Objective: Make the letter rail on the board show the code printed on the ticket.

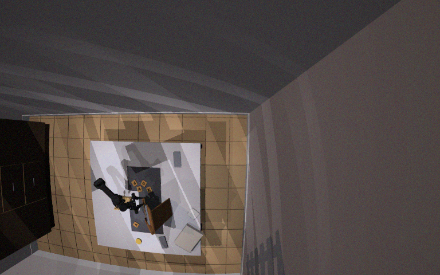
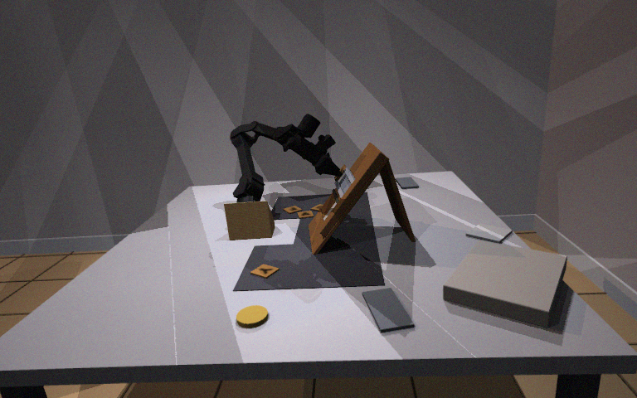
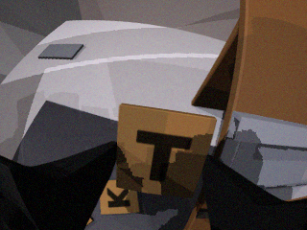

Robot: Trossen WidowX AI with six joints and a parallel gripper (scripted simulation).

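My gripper (image 1: 143, 200) (image 2: 338, 175) (image 3: 161, 155) is shut on the T tile (image 3: 129, 126), an orange-brown square with a black T, and holds it in the air beside the leaning wooden board (image 1: 162, 214) (image 2: 367, 162) (image 3: 273, 62). A pale grey plate (image 2: 345, 181) (image 3: 283, 163) shows on the board's face; no code is readable. The K tile (image 1: 148, 189) (image 3: 133, 206) lies below on the dark mat (image 1: 154, 173) (image 2: 323, 276). Several other loose tiles lie near it; one lone tile (image 1: 136, 224) (image 2: 264, 270) lies nearer the yellow disc. The rail's contents are unclear.
The yellow disc (image 1: 138, 241) (image 2: 252, 316), a dark slab (image 1: 162, 242) (image 2: 387, 309) and a beige box (image 1: 188, 237) (image 2: 507, 281) lie around the board. A grey slab (image 1: 176, 158) (image 2: 406, 182) (image 3: 60, 51) lies farther off. A wooden block (image 2: 249, 220) stands by the arm.
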